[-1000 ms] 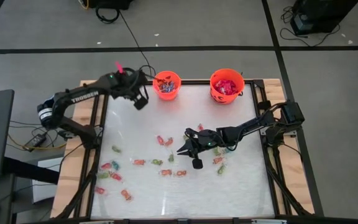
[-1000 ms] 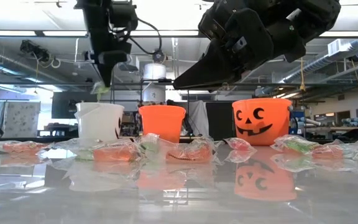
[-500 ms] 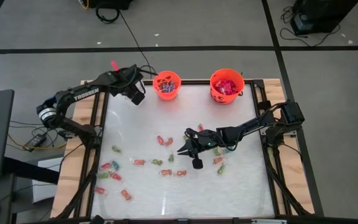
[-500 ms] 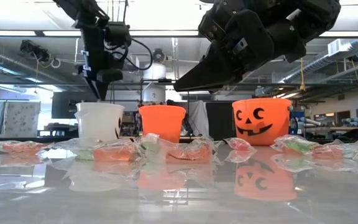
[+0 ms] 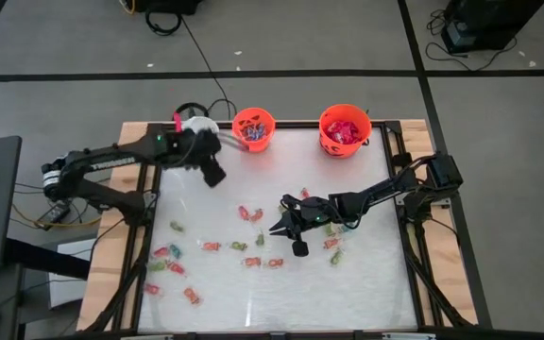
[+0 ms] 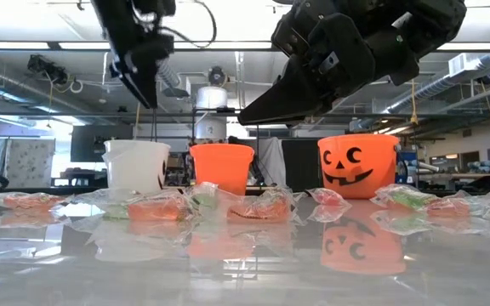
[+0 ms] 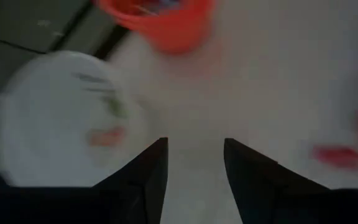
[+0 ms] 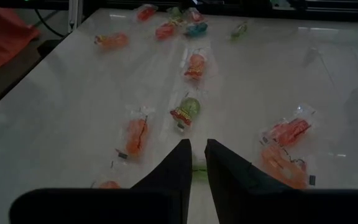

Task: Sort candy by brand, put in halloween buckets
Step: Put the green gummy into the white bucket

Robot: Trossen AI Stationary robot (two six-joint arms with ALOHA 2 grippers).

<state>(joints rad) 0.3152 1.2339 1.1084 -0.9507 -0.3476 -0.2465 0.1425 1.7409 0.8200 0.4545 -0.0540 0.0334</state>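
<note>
Candy (image 5: 250, 215) scattered mid-table, unsorted; left gripper (image 5: 214, 175) released, empty, nr white bucket (image 5: 196, 126); right gripper (image 5: 286, 227) near-closed, apparently empty, poised over pieces.

Grey carpet (image 5: 281, 42) crossed by dark tape lines (image 5: 281, 74) surrounds the table; cables (image 5: 201, 61) trail off toward twelve o'clock. Overhead, strip lights (image 6: 228, 45) and exposed ducts (image 6: 449, 89) span the ceiling.

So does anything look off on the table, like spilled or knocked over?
Nothing stands out. The white bucket and both orange buckets stand upright along the far edge. The candy lying loose across the table is just the unsorted pile, not a spill.
</note>
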